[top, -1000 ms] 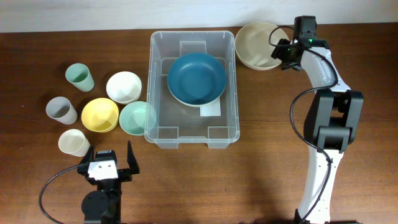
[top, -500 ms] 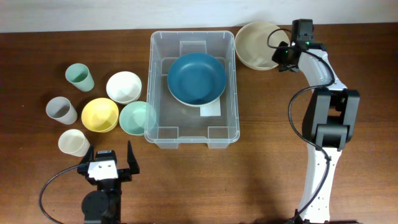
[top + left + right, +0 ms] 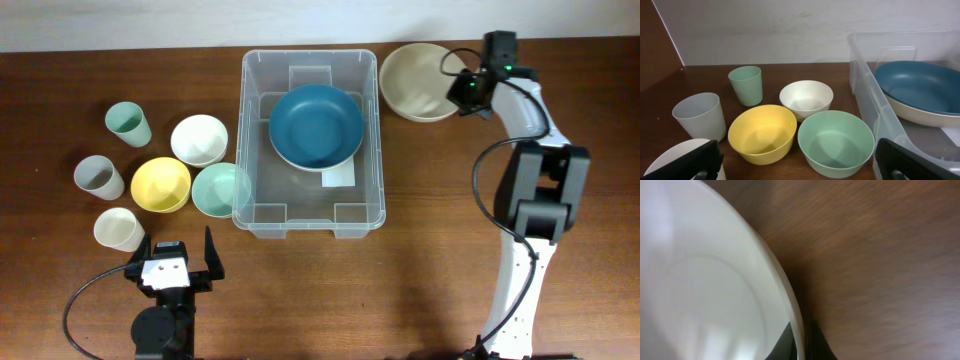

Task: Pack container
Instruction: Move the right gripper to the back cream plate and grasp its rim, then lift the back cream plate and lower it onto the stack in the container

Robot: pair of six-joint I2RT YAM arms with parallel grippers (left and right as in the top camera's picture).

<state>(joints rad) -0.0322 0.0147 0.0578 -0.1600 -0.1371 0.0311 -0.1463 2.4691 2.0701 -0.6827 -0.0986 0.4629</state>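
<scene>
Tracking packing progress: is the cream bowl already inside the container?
No, the cream bowl sits outside the container, past its far right corner; only the blue bowl is inside.

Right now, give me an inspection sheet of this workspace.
Surface: brown wooden table, no spills seen.
Job's things: clear bin at centre, holding a blue bowl, with a white label; cream bowl outside, off its far right corner.
Clutter: left of the bin, white bowl, yellow bowl, mint bowl, green cup, grey cup, cream cup, all upright.
Grippers: left gripper open, at the near edge; right gripper at the cream bowl's rim, a finger either side, grip unclear.
Cables: black cable looped at the near left; second cable running down from the right gripper.
Surroundings: pale wall behind the table.
</scene>
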